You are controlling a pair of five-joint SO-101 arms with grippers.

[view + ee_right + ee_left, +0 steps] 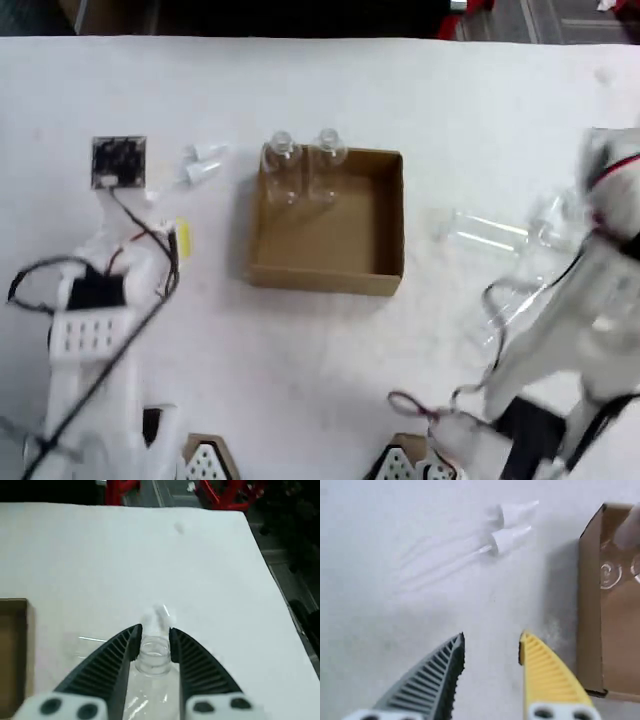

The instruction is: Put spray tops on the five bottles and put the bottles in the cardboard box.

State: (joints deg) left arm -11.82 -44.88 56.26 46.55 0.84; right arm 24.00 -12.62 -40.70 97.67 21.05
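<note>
My right gripper is shut on the neck of a clear bottle that has no spray top on its mouth. Right of the cardboard box, another clear bottle lies on the table by the right arm. Two clear bottles stand upright in the box's back left corner. Left of the box lie two white spray tops. My left gripper hangs open over bare table a short way from them, with nothing between its fingers.
A small black-and-white square camera board sits on my left wrist, with cables running to the left arm. The table's right edge drops off beyond the held bottle. Red frames stand past the far edge.
</note>
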